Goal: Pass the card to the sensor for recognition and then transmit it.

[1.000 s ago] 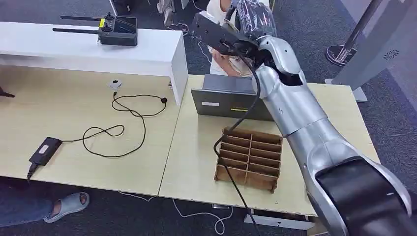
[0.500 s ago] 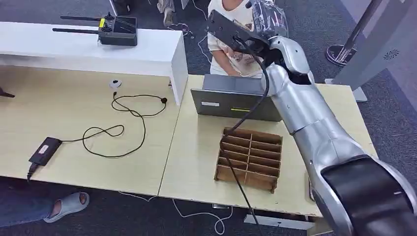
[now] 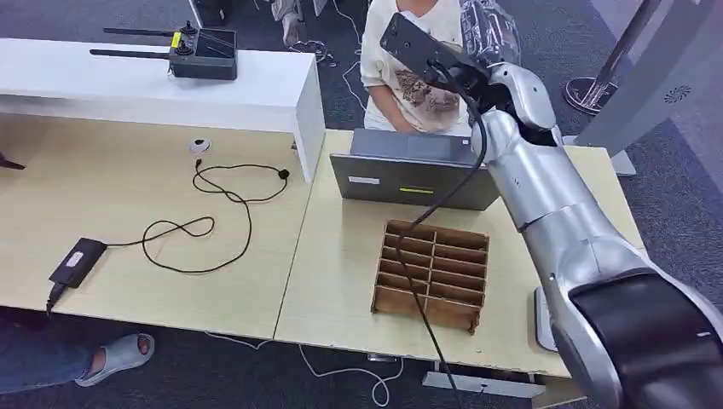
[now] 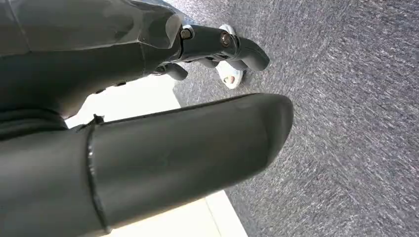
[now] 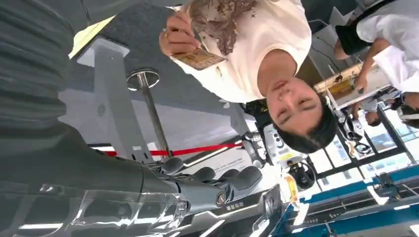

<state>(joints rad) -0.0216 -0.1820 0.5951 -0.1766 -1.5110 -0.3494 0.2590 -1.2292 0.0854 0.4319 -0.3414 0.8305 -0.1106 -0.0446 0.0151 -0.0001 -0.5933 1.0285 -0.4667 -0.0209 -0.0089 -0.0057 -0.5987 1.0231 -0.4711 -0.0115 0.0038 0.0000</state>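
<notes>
Your right robot hand (image 5: pixel 207 185) is raised toward the person (image 3: pixel 409 60), fingers loosely apart, holding nothing. The card (image 5: pixel 200 58) sits in the person's hand (image 5: pixel 175 37). Handover looks done; nothing seems left. Left robot hand (image 4: pixel 217 47) hangs empty.

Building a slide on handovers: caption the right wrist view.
Right hand empty with fingers extended, facing a person who holds the card.

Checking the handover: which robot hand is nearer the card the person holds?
Right. The right hand is raised toward the person, whose hand holds the card. The left hand hangs low over carpet.
</notes>
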